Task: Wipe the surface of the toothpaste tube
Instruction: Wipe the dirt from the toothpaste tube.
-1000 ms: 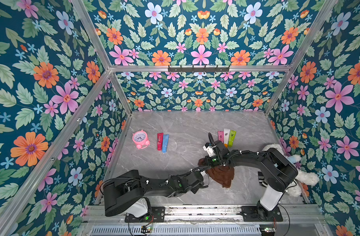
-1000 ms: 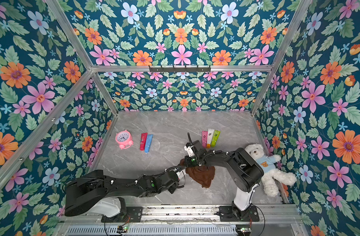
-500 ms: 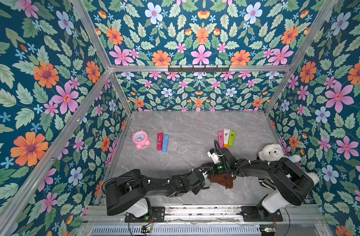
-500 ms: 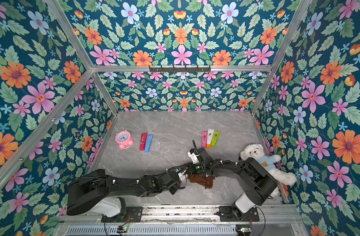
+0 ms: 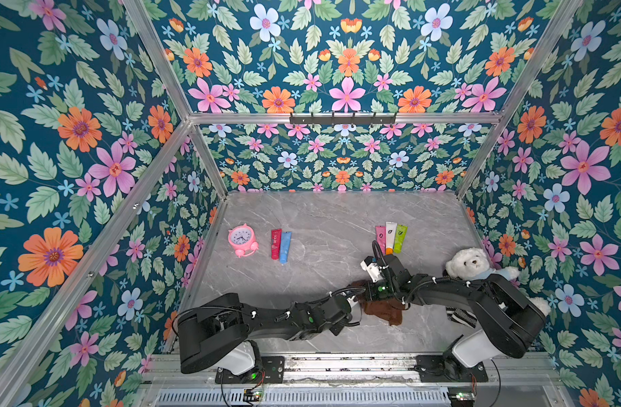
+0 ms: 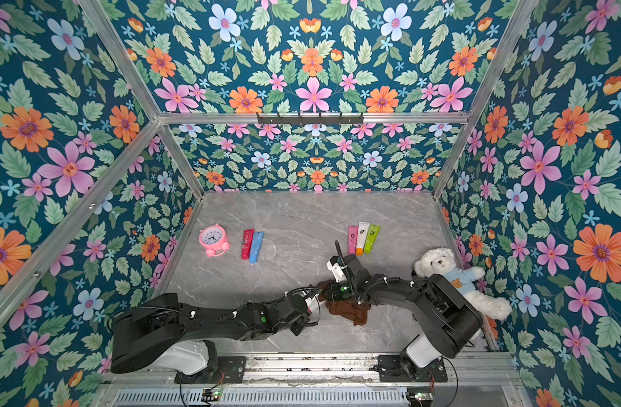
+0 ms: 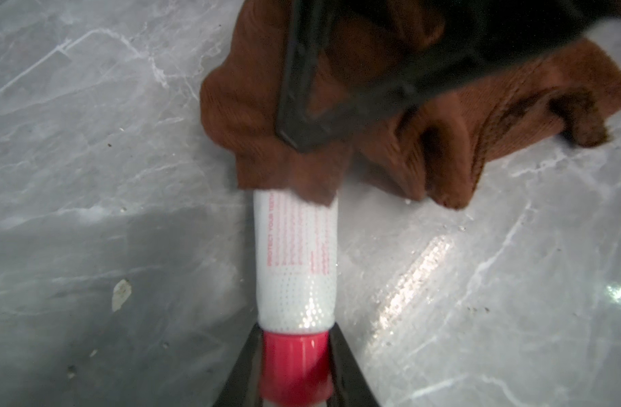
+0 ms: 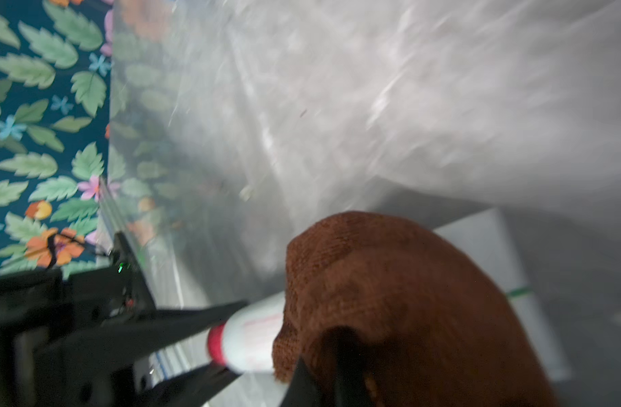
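Observation:
A white toothpaste tube (image 7: 296,260) with a red cap (image 7: 295,366) is held low over the table near its front edge. My left gripper (image 7: 295,373) is shut on the cap end, one finger on each side. A brown cloth (image 7: 390,148) is draped over the tube's far end. My right gripper (image 8: 337,370) is shut on this cloth (image 8: 390,299) and presses it onto the tube (image 8: 252,338). In both top views the two grippers meet at the cloth (image 5: 383,310) (image 6: 347,310), the left gripper (image 5: 353,302) coming from the left and the right gripper (image 5: 371,298) from the right.
A pink alarm clock (image 5: 242,241) and red (image 5: 275,244) and blue (image 5: 285,246) tubes lie at the mid left. Pink (image 5: 380,236), white (image 5: 390,236) and green (image 5: 400,238) tubes lie behind the right wrist. A white teddy bear (image 5: 471,262) sits by the right wall.
The right gripper has come toward the front with the cloth, which now lies bunched low over the tube's end. The left arm has hardly moved.

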Available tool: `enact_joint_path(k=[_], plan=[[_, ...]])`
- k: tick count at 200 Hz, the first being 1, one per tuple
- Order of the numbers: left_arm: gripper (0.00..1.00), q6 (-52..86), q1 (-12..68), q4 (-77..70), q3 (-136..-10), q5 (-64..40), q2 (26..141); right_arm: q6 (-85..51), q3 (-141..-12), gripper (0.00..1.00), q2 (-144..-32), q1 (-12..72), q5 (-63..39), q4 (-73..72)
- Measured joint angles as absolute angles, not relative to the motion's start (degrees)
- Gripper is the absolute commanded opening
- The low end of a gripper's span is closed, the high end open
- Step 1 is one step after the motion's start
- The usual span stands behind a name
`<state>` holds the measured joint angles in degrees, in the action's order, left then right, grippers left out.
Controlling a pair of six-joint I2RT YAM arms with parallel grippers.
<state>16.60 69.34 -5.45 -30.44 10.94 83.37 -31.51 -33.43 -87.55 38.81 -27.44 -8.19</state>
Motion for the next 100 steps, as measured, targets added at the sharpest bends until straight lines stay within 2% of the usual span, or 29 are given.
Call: enact_joint_path(k=[20, 40, 100], plan=[[0.00, 16.69, 69.25, -5.06, -30.44, 12.25, 83.59, -34.37, -31.92, 0.00, -87.31, 42.33, -28.82, -9.30], [0.00, 16.82, 69.08, -5.19, -30.89, 13.15, 84.12, -35.86, -30.46, 0.00, -88.47, 42.30, -29.82, -9.54], [0.00, 16.91, 69.10, -5.28, -30.26, 13.65, 82.81, -33.32, -31.59, 0.00, -87.72, 27.81, -29.56, -6.35]])
